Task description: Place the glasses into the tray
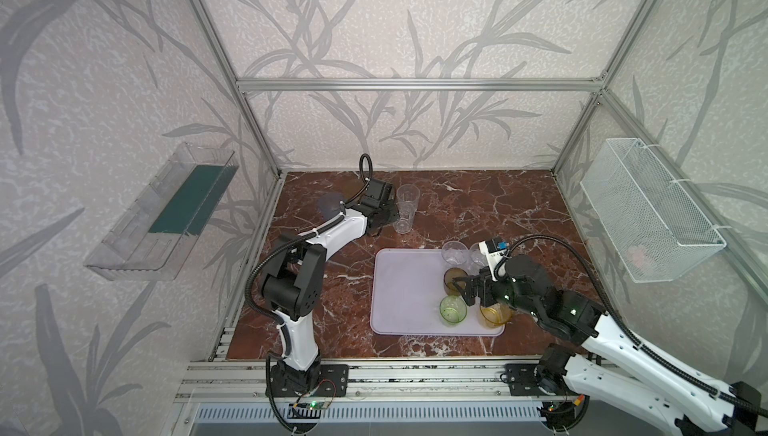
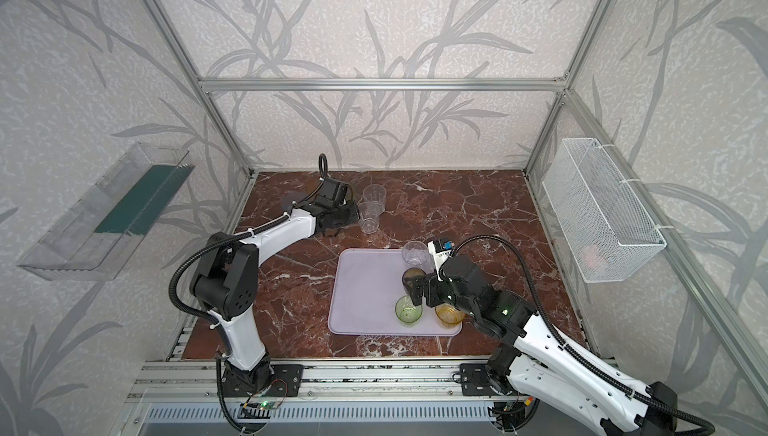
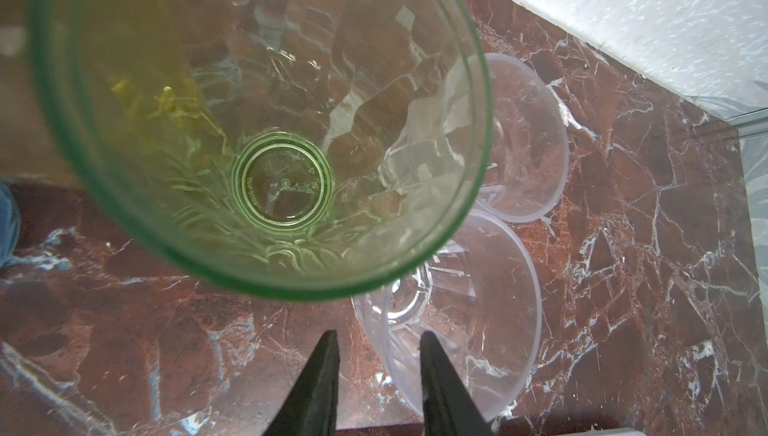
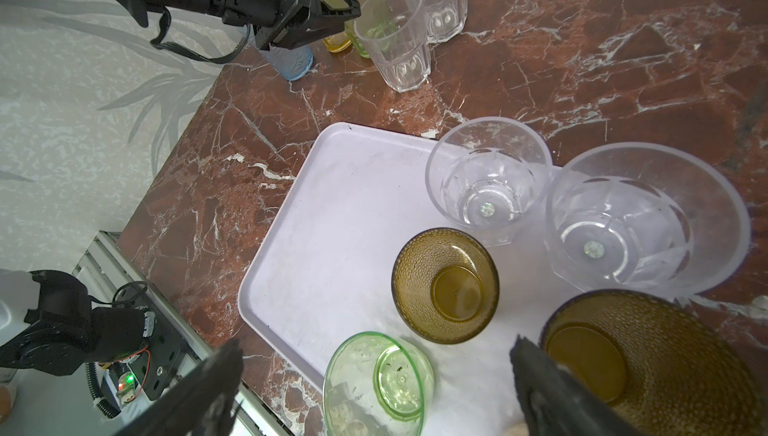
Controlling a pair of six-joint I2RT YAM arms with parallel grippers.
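Left jaws stand narrow astride one wall of a clear tumbler on the desk, grip not discernible; green tumbler and second clear tumbler crowd close beside the jaws, so a one-wall pinch may slip and knock them. Right jaws spread wide, empty, over the tray; pale green tumbler just below the gap, easily toppled on withdrawal.
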